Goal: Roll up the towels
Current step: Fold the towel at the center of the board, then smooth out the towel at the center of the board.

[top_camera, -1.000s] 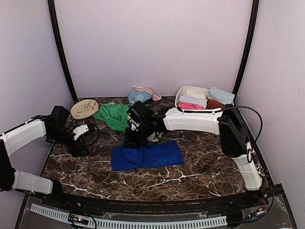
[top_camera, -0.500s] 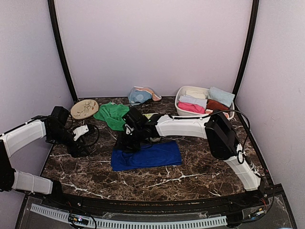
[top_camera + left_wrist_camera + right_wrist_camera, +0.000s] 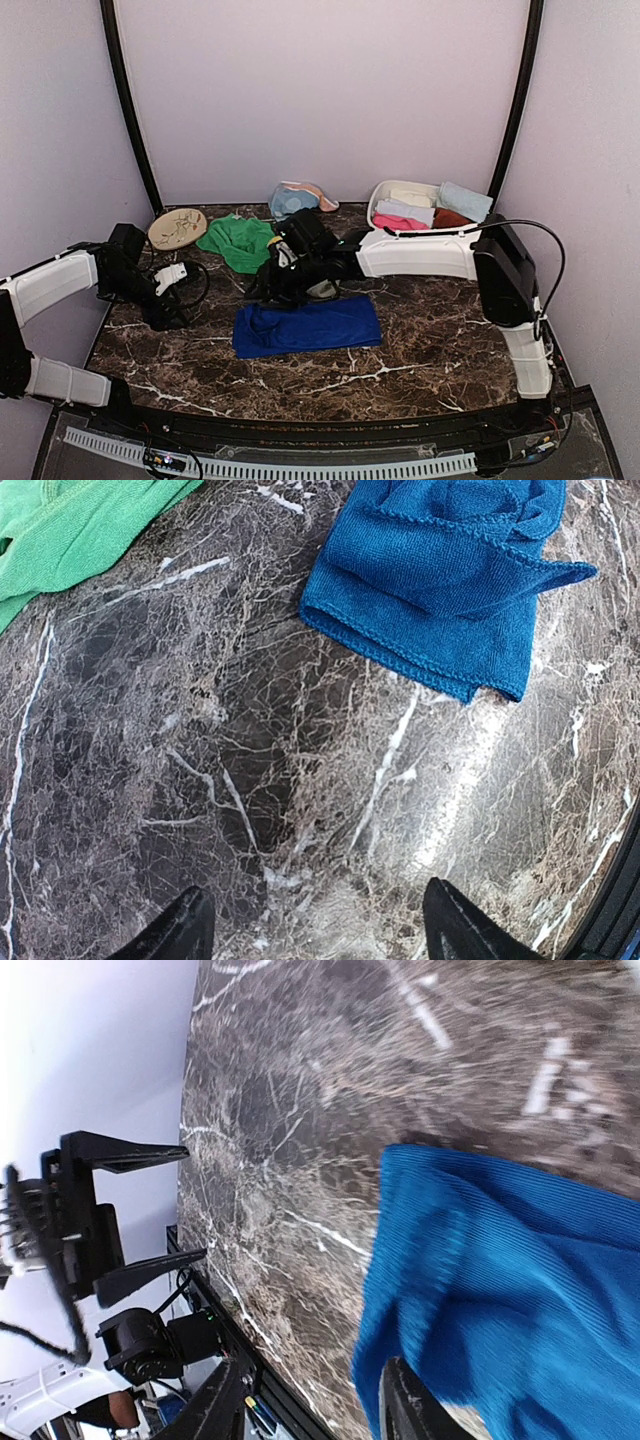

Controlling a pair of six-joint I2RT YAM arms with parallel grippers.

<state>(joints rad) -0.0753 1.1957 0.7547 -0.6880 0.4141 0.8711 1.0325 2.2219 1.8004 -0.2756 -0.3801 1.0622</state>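
A royal blue towel [image 3: 310, 325] lies flat at the table's middle, its left end slightly bunched. It also shows in the left wrist view [image 3: 450, 580] and the right wrist view [image 3: 520, 1290]. My right gripper [image 3: 268, 288] hovers open over the towel's back left corner, holding nothing [image 3: 315, 1375]; one finger [image 3: 400, 1400] is over the towel's edge. My left gripper [image 3: 175, 303] is open and empty above bare marble, left of the towel [image 3: 315, 935]. A green towel [image 3: 238, 240] lies crumpled at the back left. A light blue towel [image 3: 290, 202] sits at the back wall.
A white oval basin [image 3: 378, 200] at the back right holds rolled pink, white and rust towels, with a light blue one on its rim. A tan round disc [image 3: 177, 228] lies at the back left. A pale cloth [image 3: 322, 290] shows under my right wrist.
My right gripper dipped left onto the blue towel's left end, then drew back and up. The towel's left end is now a little bunched. The left arm has not moved.
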